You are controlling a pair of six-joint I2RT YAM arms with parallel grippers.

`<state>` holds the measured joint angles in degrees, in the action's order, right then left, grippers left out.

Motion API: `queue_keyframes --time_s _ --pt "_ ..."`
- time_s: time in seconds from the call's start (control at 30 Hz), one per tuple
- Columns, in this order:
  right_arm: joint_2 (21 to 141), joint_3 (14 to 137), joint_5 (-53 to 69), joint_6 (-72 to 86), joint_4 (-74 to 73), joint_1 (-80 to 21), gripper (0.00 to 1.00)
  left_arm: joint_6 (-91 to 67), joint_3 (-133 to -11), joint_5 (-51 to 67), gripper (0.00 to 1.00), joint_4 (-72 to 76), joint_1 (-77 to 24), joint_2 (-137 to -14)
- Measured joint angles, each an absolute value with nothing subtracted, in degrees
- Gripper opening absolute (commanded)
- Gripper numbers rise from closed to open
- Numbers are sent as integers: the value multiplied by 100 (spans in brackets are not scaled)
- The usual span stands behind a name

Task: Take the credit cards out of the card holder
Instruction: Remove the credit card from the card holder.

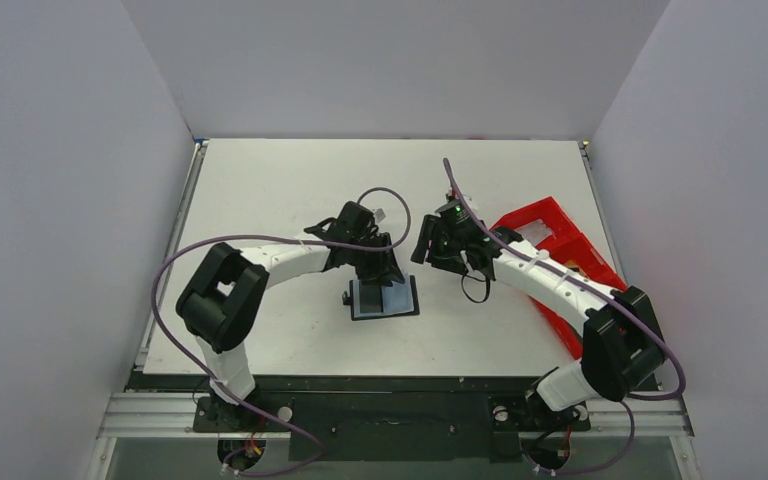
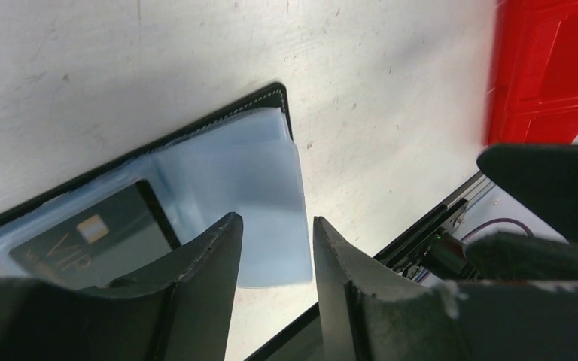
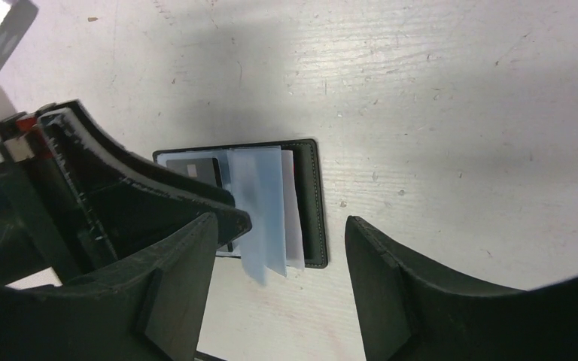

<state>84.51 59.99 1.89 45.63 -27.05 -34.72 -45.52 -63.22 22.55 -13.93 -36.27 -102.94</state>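
The card holder (image 1: 385, 299) lies open on the white table, black rim (image 3: 313, 201) around pale blue clear sleeves (image 2: 256, 180). A dark card (image 2: 90, 239) marked VIP sits in a sleeve; its corner (image 3: 198, 167) also shows in the right wrist view. My left gripper (image 2: 275, 219) hangs just above the holder, jaws apart, a loose sleeve leaf seen through the gap, nothing clamped. From above, the left gripper (image 1: 384, 276) covers the holder's far edge. My right gripper (image 1: 427, 250) hovers to the holder's right. The right gripper (image 3: 280, 222) is open and empty, with the sleeves' edge below it.
A red plastic compartment tray (image 1: 558, 240) stands at the right of the table, partly under the right arm, and shows as a red wall (image 2: 549, 68) in the left wrist view. Grey walls enclose the table on three sides.
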Motion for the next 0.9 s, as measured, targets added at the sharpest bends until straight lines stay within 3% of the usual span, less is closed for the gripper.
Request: queue_keyframes --time_s 0.27,0.67,0.9 --pt "8248 5872 27 4517 -2829 -3367 59 -4635 -6681 2296 54 -1251 -3771 -10875" --pt "8191 5811 -23 4475 -2882 -3334 59 -4687 -6801 2311 56 -1203 -3826 -11048" --pt "8191 5811 -5 4453 -2882 -3347 59 -4574 -6772 2130 57 -1448 -3669 -10545"
